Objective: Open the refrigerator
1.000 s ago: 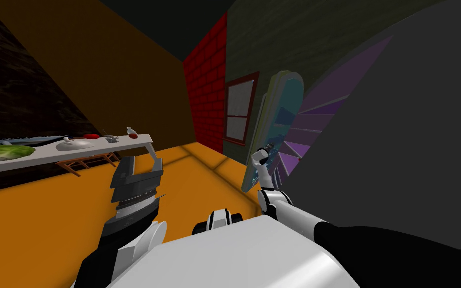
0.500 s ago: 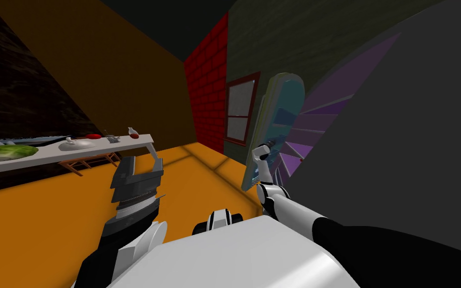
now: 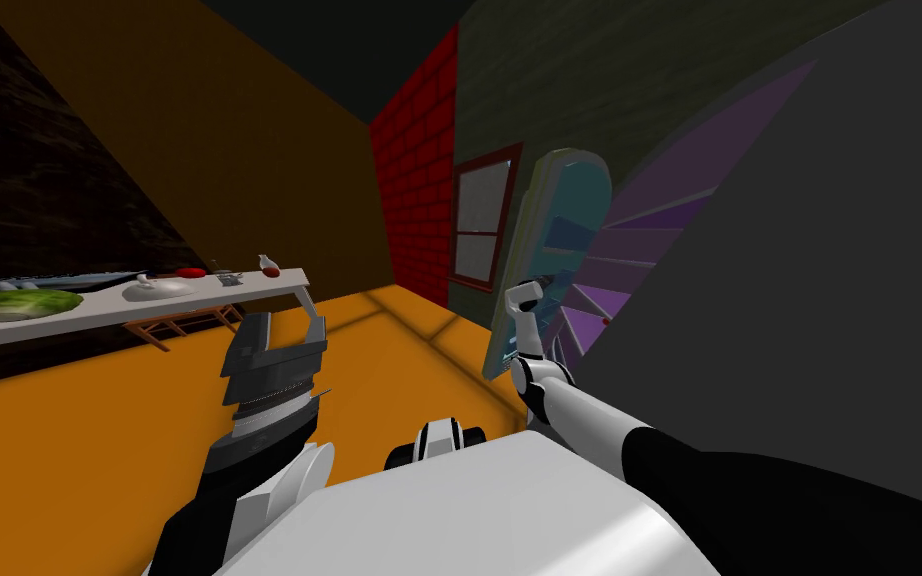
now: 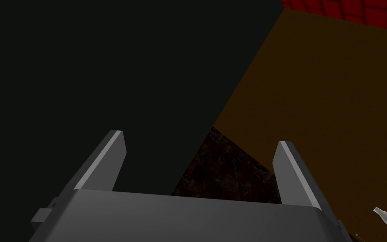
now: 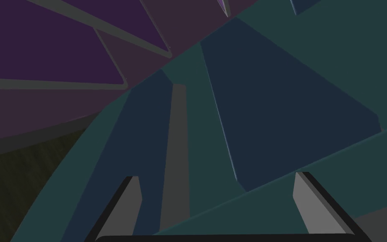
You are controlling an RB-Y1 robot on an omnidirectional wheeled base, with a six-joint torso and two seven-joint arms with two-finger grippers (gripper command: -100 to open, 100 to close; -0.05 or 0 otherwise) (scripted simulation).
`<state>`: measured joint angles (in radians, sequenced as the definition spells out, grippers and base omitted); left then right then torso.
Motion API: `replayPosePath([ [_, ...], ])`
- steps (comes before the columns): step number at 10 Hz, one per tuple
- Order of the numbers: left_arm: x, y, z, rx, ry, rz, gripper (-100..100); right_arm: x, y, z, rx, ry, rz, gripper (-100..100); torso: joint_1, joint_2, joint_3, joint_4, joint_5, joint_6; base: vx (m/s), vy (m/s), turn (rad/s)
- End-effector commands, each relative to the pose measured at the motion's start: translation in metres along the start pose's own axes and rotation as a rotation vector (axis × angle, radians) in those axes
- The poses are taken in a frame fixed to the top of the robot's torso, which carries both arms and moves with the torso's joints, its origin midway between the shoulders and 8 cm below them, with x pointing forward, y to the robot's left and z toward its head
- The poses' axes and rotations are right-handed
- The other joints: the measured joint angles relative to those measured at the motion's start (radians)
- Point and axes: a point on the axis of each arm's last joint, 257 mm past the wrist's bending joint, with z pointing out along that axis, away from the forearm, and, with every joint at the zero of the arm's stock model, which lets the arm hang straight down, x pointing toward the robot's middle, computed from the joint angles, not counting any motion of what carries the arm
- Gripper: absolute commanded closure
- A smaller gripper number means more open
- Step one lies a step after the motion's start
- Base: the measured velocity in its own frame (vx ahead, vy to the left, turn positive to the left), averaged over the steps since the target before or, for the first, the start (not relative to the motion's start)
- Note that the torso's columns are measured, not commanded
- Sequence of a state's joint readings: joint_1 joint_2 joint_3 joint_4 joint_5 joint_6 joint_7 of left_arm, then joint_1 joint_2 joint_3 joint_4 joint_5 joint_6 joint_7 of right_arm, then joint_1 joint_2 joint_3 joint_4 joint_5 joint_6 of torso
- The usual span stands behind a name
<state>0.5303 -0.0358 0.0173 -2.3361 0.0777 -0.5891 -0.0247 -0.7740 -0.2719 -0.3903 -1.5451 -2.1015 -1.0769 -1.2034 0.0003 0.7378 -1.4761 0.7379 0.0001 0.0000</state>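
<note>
The refrigerator [image 3: 799, 260] is a big dark grey body on my right, with purple shelves [image 3: 639, 245] showing inside. Its door [image 3: 559, 225] stands ajar, its teal inner side facing the shelves. My right gripper [image 3: 537, 287] reaches up between door and shelves. In the right wrist view this gripper [image 5: 220, 203] is open, with the door's teal lining [image 5: 197, 126] and its dark blue pockets [image 5: 281, 113] just ahead of the fingers and nothing held. My left gripper [image 3: 284, 325] is raised at the left, open and empty [image 4: 201, 168].
A long white table [image 3: 129, 305] with a green-filled plate [image 3: 14, 303], dishes and a red-bottomed bottle [image 3: 267, 266] runs along the left wall. An orange floor [image 3: 379, 340] lies between it and the refrigerator. A red-framed window [image 3: 479, 215] sits beside a red brick wall [image 3: 414, 170].
My right hand has risen and drawn slightly left along the door's inner side. The door has swung a little wider, baring more of the purple shelves. The left arm is still.
</note>
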Motion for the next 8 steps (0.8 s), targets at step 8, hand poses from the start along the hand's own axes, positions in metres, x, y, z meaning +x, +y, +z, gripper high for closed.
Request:
replayPosePath([
  [8, 0.0, 0.0, 0.0, 0.0, 0.0, 0.0, 0, -0.031, -0.028, -0.001, -0.087, -0.001, 0.093, -100, -0.005, -0.001, -0.001, 0.0, -0.001, 0.0, 0.018, -0.009, 0.009],
])
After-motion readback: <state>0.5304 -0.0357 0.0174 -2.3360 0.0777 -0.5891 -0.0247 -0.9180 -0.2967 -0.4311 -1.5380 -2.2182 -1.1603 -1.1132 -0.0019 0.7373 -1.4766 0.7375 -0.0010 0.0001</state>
